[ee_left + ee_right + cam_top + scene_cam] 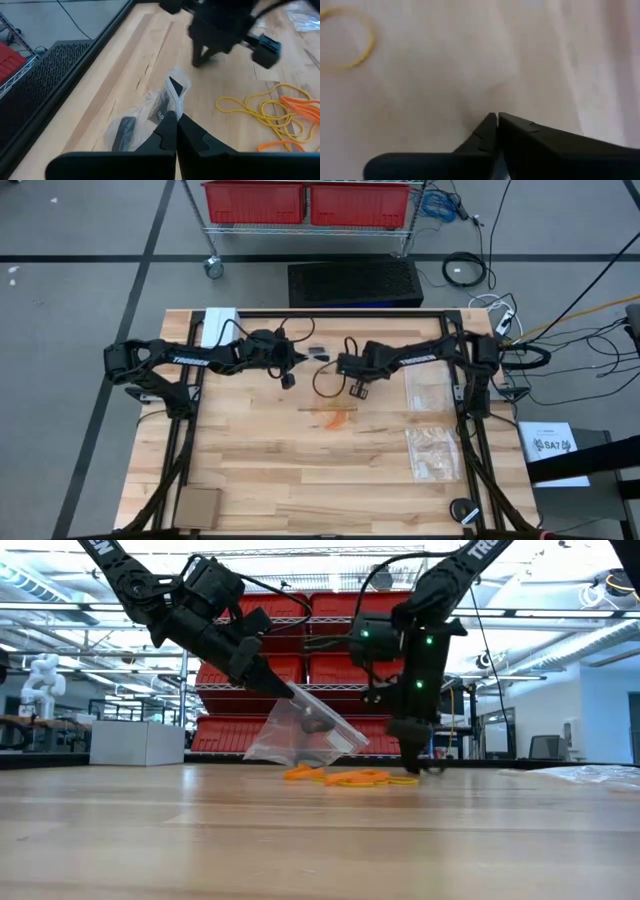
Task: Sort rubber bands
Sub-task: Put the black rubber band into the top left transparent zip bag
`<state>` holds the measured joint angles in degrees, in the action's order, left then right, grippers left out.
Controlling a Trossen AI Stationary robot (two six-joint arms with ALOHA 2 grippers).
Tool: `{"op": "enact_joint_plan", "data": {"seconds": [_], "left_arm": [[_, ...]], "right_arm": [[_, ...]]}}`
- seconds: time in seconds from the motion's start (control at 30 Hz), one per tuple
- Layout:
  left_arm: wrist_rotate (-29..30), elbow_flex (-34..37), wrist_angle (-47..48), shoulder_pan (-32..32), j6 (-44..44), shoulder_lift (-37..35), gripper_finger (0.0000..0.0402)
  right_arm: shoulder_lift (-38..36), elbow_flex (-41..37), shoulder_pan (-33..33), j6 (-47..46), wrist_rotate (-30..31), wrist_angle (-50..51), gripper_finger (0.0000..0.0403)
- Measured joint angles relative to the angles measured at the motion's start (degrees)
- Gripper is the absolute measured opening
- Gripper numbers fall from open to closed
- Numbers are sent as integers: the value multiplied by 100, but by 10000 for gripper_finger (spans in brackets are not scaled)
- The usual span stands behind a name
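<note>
Clear zip bag (305, 735) hangs pinched in the left gripper (177, 120), mouth tilted to receive bands; orange rubber bands (350, 778) lie mid-frame on the table (300, 840) beside the closed, empty right gripper (496, 117).

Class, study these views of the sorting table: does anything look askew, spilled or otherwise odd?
Nothing looks damaged. The left end effector holds a clear zip bag by its edge, so it hangs tilted above the table. Orange and yellow rubber bands lie in a loose tangle near the right end effector.
</note>
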<state>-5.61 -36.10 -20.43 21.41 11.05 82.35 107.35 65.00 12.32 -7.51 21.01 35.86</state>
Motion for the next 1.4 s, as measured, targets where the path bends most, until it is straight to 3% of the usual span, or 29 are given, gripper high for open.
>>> {"op": "enact_joint_plan", "data": {"seconds": [0.13,0.37,0.53,0.83,0.93,1.03,1.23,1.4], "left_arm": [[1,0,20,4,-3,0,0],[1,0,46,0,-9,0,0],[1,0,48,0,-12,0,0],[1,-2,52,0,-12,0,0],[0,-2,50,0,-12,0,0],[1,-4,46,0,-12,0,0],[1,-5,39,0,-12,0,0],[-36,-7,28,-8,-14,0,0]], "right_arm": [[-193,199,74,-64,-56,39,43],[-678,283,24,-72,-845,410,126],[-772,-13,-106,-172,-1005,485,179],[-799,-1291,8,-629,-1221,-1174,212],[-811,-1547,8,-679,-1230,-1502,205],[-809,-1621,-1,-827,-1249,-1506,173],[-814,-1451,-206,-793,-1187,-1458,25],[-983,-1082,-454,-631,-1105,-1453,11]]}}
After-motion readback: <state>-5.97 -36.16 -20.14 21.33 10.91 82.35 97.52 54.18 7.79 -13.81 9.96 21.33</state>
